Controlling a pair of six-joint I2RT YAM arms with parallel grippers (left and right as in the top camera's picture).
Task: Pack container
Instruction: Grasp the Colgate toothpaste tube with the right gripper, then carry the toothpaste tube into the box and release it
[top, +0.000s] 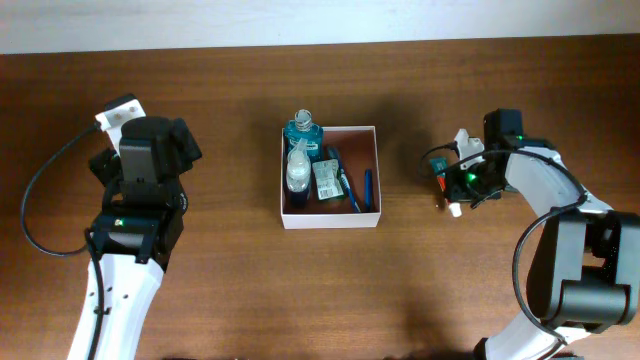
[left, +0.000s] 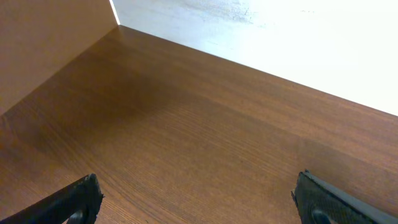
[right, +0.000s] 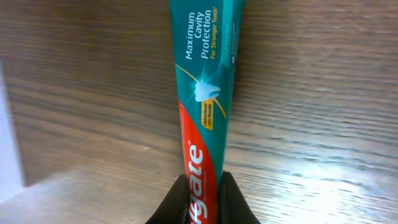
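The container (top: 330, 219) is a square white cardboard box at the table's middle. It holds a blue mouthwash bottle (top: 302, 128), a clear bottle (top: 297, 168), a green-and-white packet (top: 326, 180) and a blue pen-like item (top: 367, 189). My right gripper (top: 448, 178) is to the right of the box, apart from it. It is shut on a red-and-teal Colgate toothpaste tube (right: 204, 106), and its fingers (right: 202, 199) pinch the tube's lower part. My left gripper (left: 196, 199) is open and empty over bare wood at the far left.
The left arm (top: 140, 190) stands far left of the box. The right arm (top: 560, 230) curves along the right side. The white back edge of the table (left: 261, 37) lies beyond the left gripper.
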